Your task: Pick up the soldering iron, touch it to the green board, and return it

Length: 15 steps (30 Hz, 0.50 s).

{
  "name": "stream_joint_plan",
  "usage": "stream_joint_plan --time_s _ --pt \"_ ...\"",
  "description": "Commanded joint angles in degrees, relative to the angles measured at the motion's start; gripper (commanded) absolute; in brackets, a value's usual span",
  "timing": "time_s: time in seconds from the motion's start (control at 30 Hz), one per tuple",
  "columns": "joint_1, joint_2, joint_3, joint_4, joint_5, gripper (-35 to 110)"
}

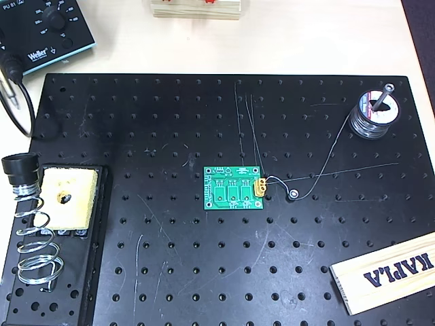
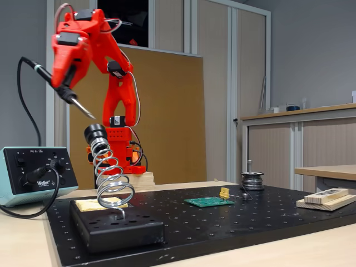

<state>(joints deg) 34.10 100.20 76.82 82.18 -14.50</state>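
Observation:
In the fixed view my red gripper (image 2: 65, 83) hangs high above the coiled wire stand (image 2: 110, 178), shut on the soldering iron (image 2: 62, 88). The iron's black handle slants down to the right, its thin metal tip pointing toward the stand's black collar, and its black cable loops off to the left. The green board (image 1: 234, 189) lies flat near the middle of the black perforated plate (image 1: 170, 272), yellow connector at its right edge; it lies far to the right of the gripper in the fixed view (image 2: 209, 201).
The stand base with a yellow sponge (image 1: 66, 197) sits at the plate's left. A Weller station (image 1: 41, 30) stands at the back left, a solder spool (image 1: 372, 117) at the back right with wire running to the board, a wooden KAPLA block (image 1: 387, 272) at the front right.

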Motion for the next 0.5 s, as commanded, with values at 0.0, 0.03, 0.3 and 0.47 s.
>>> stream_joint_plan --time_s 0.0,0.03,0.3,0.47 --pt "2.02 2.02 -1.23 -1.67 2.20 0" --pt "2.11 1.85 -0.79 -2.02 2.72 0" --pt "-0.79 0.44 2.46 -3.69 6.06 0" --pt "-2.55 -1.85 2.64 -4.83 7.03 0"
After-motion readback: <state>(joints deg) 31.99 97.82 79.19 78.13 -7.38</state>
